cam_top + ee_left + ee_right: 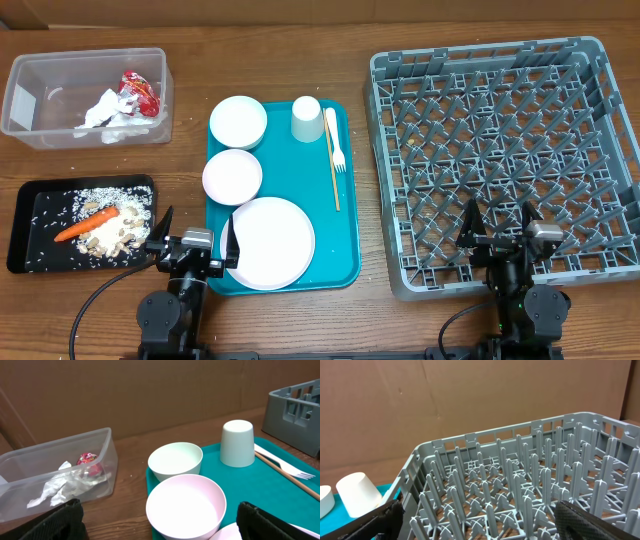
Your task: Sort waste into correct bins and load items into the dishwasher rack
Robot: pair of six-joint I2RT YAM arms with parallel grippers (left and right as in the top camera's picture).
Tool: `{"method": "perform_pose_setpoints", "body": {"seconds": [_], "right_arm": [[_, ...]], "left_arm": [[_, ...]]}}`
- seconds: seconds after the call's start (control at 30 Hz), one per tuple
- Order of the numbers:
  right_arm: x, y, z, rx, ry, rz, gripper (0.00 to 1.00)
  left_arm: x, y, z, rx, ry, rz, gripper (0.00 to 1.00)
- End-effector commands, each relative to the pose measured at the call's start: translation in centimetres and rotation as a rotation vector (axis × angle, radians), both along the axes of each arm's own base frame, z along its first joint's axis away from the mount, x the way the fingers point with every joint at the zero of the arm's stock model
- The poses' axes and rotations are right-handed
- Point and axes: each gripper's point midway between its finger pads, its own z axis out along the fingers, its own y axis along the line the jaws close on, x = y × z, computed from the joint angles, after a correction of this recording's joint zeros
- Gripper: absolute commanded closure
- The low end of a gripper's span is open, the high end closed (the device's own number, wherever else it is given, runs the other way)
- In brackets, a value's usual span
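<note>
The clear tub [40, 105] at the back left holds crumpled white tissue [103, 110] and a red wrapper [138, 92]; they also show in the left wrist view [85, 467]. The black tray [25, 225] holds a carrot [88, 225], nuts and grains [120, 232]. On the teal tray [345, 240] lie a plate [272, 243], two bowls [237, 122] [232, 176], an upturned cup [306, 119] and a fork [334, 135]. The grey rack [505, 160] stands at the right. My left gripper [193, 245] is open by the plate. My right gripper [500, 232] is open at the rack's front edge.
A thin wooden stick [333, 180] lies on the teal tray beside the fork. A brown cardboard wall [150, 395] stands behind the table. Bare wooden table [190, 65] lies between tub, trays and rack.
</note>
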Motion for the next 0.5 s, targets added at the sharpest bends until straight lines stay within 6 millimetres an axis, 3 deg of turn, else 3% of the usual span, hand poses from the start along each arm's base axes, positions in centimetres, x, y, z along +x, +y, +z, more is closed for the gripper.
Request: {"method": "perform_pose_setpoints", "body": {"seconds": [0.0,0.47], "right_arm": [[0.03,0.08,-0.17,-0.007,-0.004,0.002,0.0],[0.02,0.73,-0.05,0.015,-0.008,0.039,0.0]], "left_arm": [[0.01,0.4,-0.08,0.001,-0.005,0.021,0.0],[0.01,0.4,-0.07,0.001,-0.005,0.021,0.0]]}}
